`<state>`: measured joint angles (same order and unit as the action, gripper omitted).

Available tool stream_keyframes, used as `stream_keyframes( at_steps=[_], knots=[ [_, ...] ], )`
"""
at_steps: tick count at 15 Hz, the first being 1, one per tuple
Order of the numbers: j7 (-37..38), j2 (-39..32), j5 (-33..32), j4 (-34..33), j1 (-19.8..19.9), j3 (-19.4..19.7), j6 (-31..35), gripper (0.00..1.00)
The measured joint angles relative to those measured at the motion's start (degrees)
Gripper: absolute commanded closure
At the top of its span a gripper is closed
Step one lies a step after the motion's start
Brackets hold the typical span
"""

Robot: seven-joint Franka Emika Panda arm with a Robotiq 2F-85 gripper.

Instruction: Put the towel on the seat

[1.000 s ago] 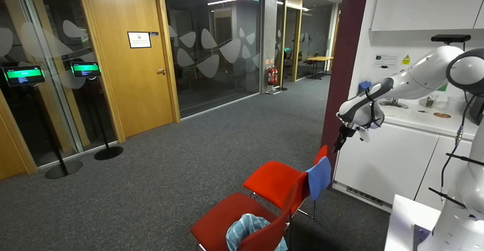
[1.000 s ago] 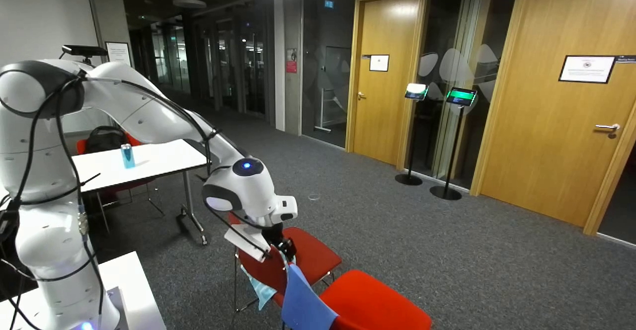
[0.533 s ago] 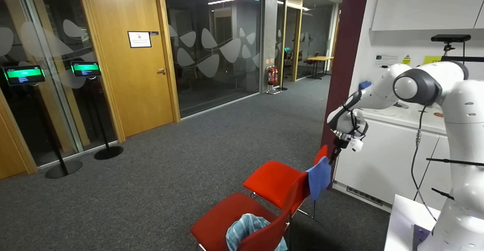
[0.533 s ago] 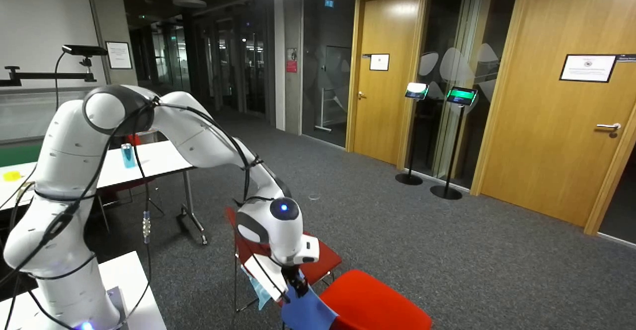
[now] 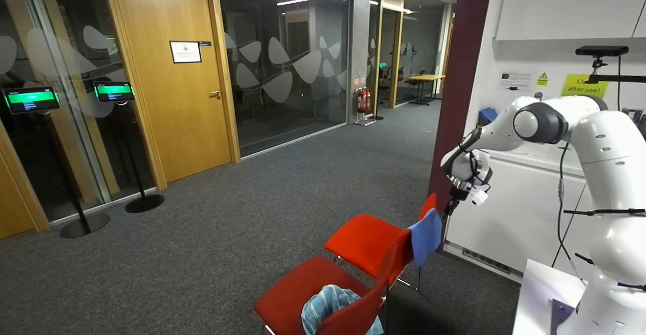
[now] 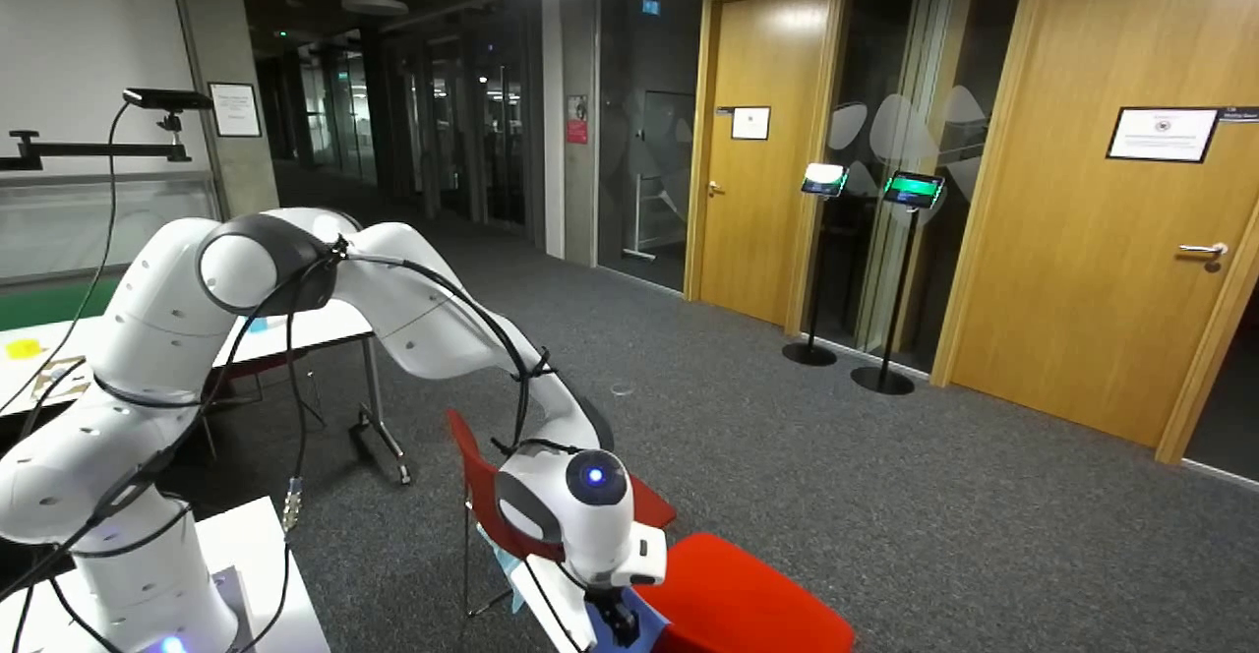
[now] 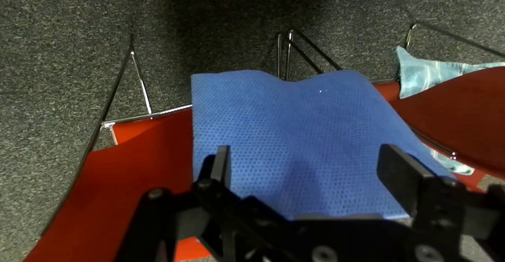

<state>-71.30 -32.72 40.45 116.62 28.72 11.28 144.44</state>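
A blue towel (image 5: 426, 236) hangs over the backrest of the bright red chair. It also shows in the wrist view (image 7: 292, 116), and in an exterior view (image 6: 646, 623) it is partly covered by the gripper. The bright red seat (image 5: 364, 241) is bare in both exterior views (image 6: 757, 599). My gripper (image 7: 305, 151) is open and empty, with its fingers spread over the towel. In an exterior view the gripper (image 5: 446, 215) is close to the towel's upper edge on the backrest's rear side. I cannot tell whether the fingertips touch the towel.
A darker red chair (image 5: 303, 284) stands beside, with a light-blue checked cloth (image 5: 325, 304) on its seat; the cloth hangs out behind (image 7: 430, 72). A white cabinet (image 5: 515, 214) is near the arm. A white table (image 6: 339, 324) stands farther off.
My arm has moved closer to the blue towel on the bright red chair's backrest, and lowered. The towel and both chairs have not moved.
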Motion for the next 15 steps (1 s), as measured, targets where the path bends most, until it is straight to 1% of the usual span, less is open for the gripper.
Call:
stream_keyframes(
  at_steps=[4,8,12,15],
  knots=[
    [0.0,0.0,0.0,-2.5,2.7,-1.7,0.2,0.0],
    [0.0,-0.2,0.0,-3.5,3.8,-3.8,0.0,0.0],
    [-0.1,-2.4,0.0,-4.4,5.0,-5.4,-0.3,0.0],
    [-0.1,-4.7,-0.5,-5.3,5.8,-5.6,-0.3,0.0]
  ],
)
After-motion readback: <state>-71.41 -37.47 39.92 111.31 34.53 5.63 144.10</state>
